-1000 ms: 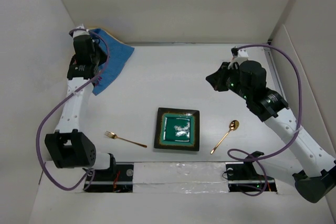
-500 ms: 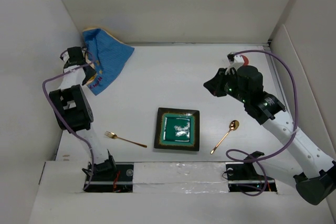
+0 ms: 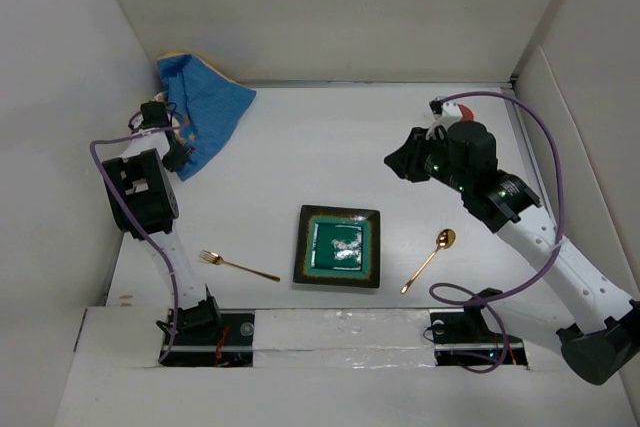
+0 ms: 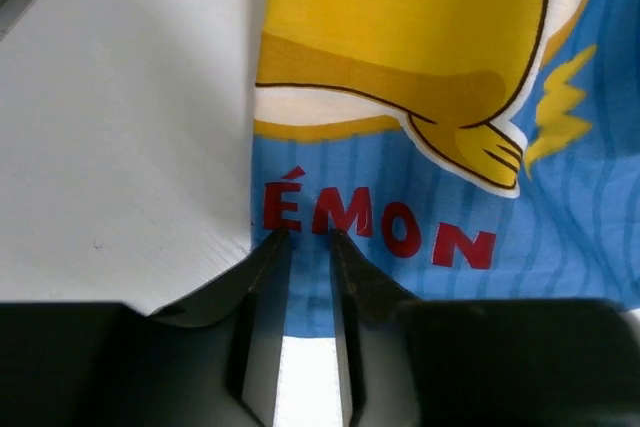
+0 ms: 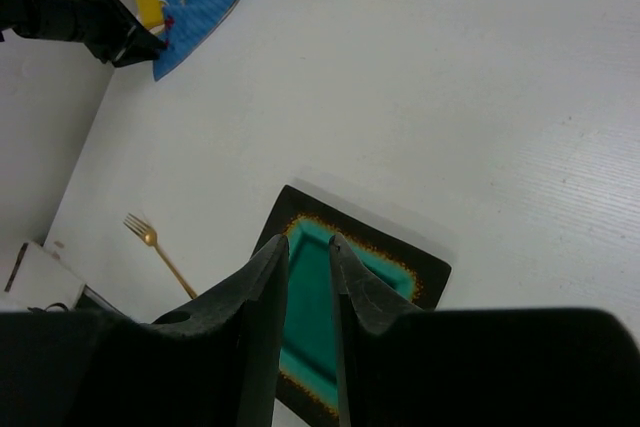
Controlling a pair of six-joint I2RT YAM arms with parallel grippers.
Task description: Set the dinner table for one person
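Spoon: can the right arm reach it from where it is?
Probably yes. The spoon lies alone on the dinner table with nothing covering it, and the right gripper hangs nearby above the table, holding nothing.

Dinner table (image 3: 400,127): plate (image 3: 338,246), fork (image 3: 238,266), spoon (image 3: 430,259)

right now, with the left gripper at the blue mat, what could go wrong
1. The left gripper has its tips at the very edge of the blue mat, so a pinch may catch little cloth and slip.
2. The mat is bunched against the corner wall and could come out crumpled.
3. The plate and fork lie nearer the arms; a dragged mat could push them.
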